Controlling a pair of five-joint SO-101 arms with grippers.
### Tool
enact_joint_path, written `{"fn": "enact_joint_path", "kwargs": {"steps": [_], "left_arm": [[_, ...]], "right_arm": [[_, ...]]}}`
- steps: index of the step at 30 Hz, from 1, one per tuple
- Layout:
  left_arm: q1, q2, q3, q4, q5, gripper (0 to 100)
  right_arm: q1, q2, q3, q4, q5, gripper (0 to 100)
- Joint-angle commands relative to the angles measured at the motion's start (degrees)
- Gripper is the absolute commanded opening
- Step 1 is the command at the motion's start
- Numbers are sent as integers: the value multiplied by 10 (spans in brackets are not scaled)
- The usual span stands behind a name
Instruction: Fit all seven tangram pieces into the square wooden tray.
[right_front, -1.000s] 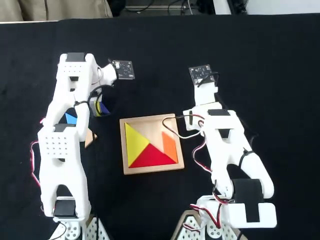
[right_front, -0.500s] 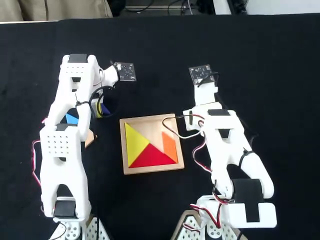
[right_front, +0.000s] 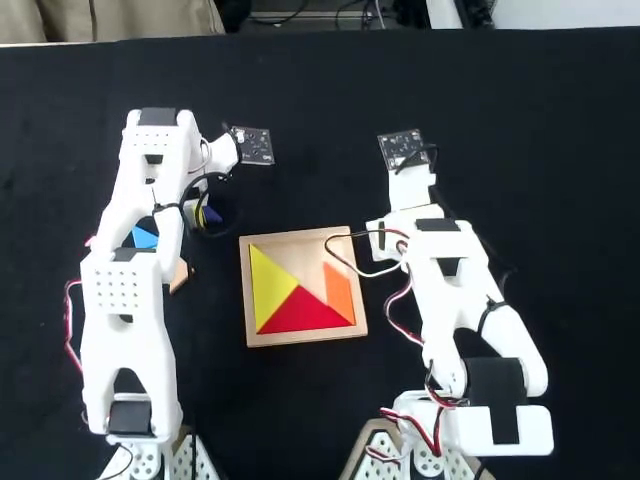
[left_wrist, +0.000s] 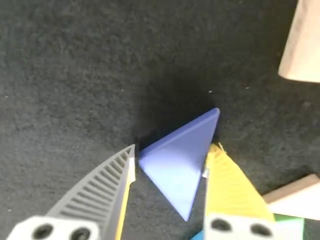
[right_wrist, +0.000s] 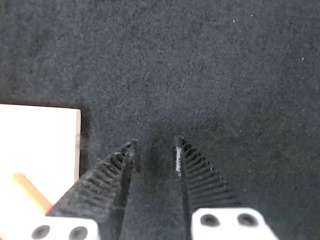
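Observation:
The square wooden tray (right_front: 300, 246) lies mid-table holding a yellow triangle (right_front: 272, 285), a red triangle (right_front: 305, 315) and an orange parallelogram (right_front: 340, 288). Left of the tray, my left gripper (left_wrist: 167, 155) is shut on a blue triangle (left_wrist: 180, 165), which casts a shadow on the cloth beneath; from above the blue triangle (right_front: 208, 214) peeks out beside the arm. My right gripper (right_wrist: 155, 145) hangs low over bare cloth next to the tray's corner (right_wrist: 40, 130), its fingers slightly apart and holding nothing.
A light blue piece (right_front: 143, 237) and a wood-coloured piece (right_front: 180, 277) lie under the left arm. Near the left gripper are a pale wooden piece, a corner of the tray and a green edge (left_wrist: 290, 220). Black cloth covers the table.
The left arm's gripper has closed on the blue triangle. The right arm and the tray's pieces stay put.

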Motion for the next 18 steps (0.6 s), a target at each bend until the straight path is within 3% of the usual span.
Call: {"fn": "enact_joint_path", "kwargs": {"steps": [1, 3, 10, 18], "left_arm": [[30, -60, -69, 106, -11, 123], [56, -86, -90, 175, -24, 123], [127, -210, -19, 171, 14, 123], [263, -393, 201, 136, 30, 95]], "right_arm": [[7, 1, -30, -10, 8, 124], [7, 1, -30, -10, 8, 124], [10, 1, -30, -10, 8, 124], [46, -5, -37, -5, 7, 124]]}}
